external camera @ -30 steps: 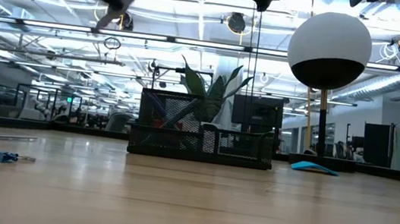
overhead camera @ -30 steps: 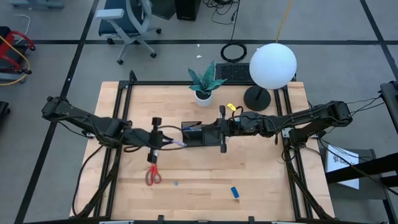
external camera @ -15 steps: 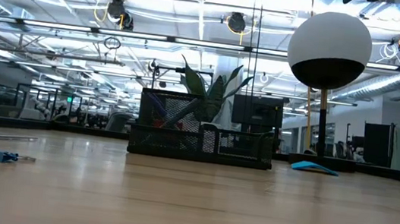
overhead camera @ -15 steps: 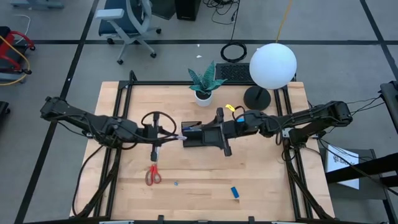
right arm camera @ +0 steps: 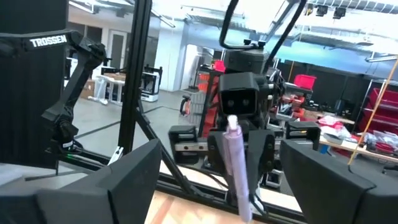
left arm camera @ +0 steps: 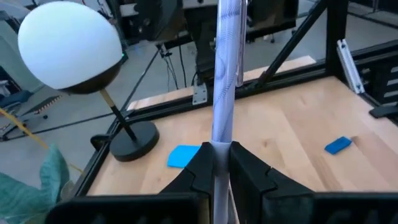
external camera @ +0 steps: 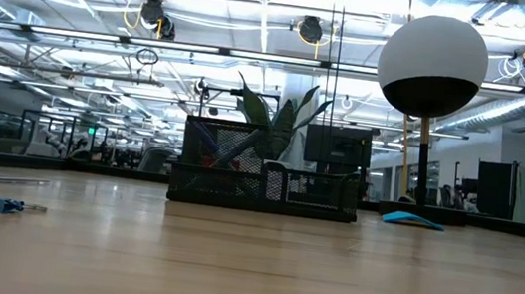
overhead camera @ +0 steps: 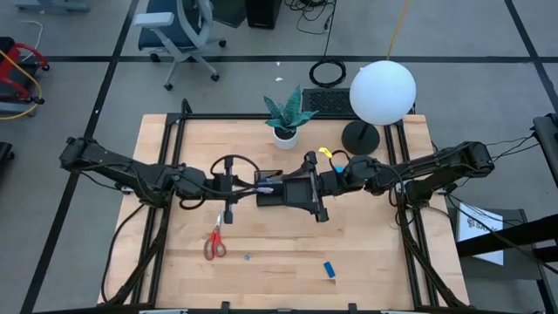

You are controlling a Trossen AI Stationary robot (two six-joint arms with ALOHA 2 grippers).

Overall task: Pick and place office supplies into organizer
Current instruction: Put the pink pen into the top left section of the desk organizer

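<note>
A purple pen (left arm camera: 225, 68) is held above the table in my shut left gripper (left arm camera: 219, 152), left of the organizer (overhead camera: 272, 194), a low black mesh tray at mid-table. The pen's free end (overhead camera: 264, 184) reaches over the organizer's left part. From the right, my right gripper (overhead camera: 295, 190) faces it, open, fingers wide on either side of the pen's tip (right arm camera: 233, 124), touching nothing. Red-handled scissors (overhead camera: 214, 245) and a small blue block (overhead camera: 329, 269) lie on the near part of the table. A blue note pad (left arm camera: 185, 155) lies by the lamp base. My left gripper pinches the pen's back part (left arm camera: 217, 144) between its two fingers. The fingers come level from the table's left, and the pen runs straight out ahead along them. It is lifted clear, about level, with its free end toward my right gripper.
A potted plant (overhead camera: 287, 115) and a lamp with a white globe (overhead camera: 382, 91) on a black round base (overhead camera: 360, 137) stand at the far edge. The organizer (external camera: 264, 172) shows some items through its mesh. A tiny piece (overhead camera: 247, 256) lies near the scissors.
My right gripper has opened wide. My left gripper has moved a little toward the table's right edge and risen, bringing the pen from a slant to about level, with its free end over the organizer's left part.
</note>
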